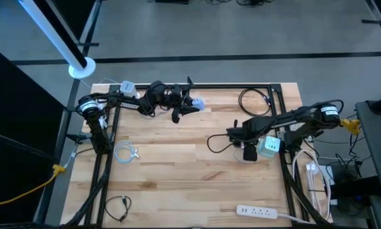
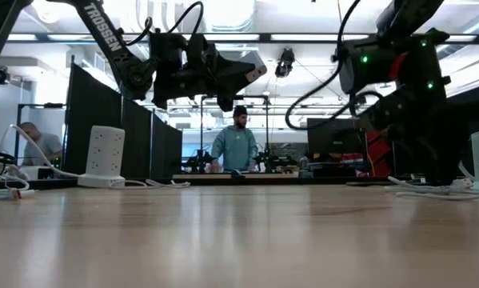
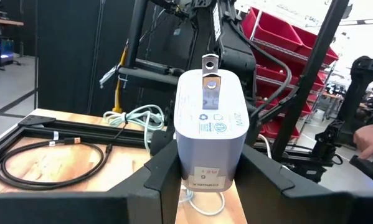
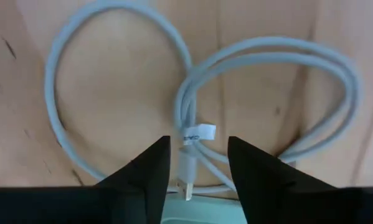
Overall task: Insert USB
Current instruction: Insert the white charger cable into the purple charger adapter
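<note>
Fingers (image 4: 150, 167) of the right pincer (image 4: 198, 163) stand spread just above the wooden bench (image 4: 118, 93), straddling a coiled white USB cable (image 4: 192, 99) whose plug end lies between them. Across the bench, the left pincer (image 3: 206, 180) hangs raised, pinching a white charger block (image 3: 210, 124), prongs facing away.

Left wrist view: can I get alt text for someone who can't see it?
The left end effector holds a white wall charger upright between its fingers, metal prongs pointing up. Behind it, a coiled black cable lies on the wooden table.
</note>
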Tool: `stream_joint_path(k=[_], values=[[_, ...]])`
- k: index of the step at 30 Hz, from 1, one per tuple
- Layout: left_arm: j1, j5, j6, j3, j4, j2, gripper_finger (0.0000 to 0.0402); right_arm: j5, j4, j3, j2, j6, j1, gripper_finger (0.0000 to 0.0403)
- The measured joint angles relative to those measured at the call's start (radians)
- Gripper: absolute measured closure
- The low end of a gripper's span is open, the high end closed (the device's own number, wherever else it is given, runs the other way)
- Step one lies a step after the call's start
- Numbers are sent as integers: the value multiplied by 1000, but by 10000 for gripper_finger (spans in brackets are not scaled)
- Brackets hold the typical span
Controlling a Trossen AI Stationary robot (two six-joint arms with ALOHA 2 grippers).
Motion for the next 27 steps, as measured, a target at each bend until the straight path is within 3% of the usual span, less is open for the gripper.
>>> stream_joint_path(k=[15, 20, 23, 25, 27], values=[[27, 16, -4, -13, -6, 0, 284, 110, -225, 163, -23, 29, 2, 384], [30, 10, -8, -13, -6, 0, 284, 495, -463, 364, -127, 88, 3, 386], [29, 4, -8, -13, -5, 0, 284, 715, -475, 450, -186, 151, 9, 386], [29, 4, -14, -13, -5, 0, 284, 722, -407, 475, -230, 156, 10, 386], [29, 4, -18, -13, -5, 0, 284, 599, -327, 480, -273, 93, 10, 386]])
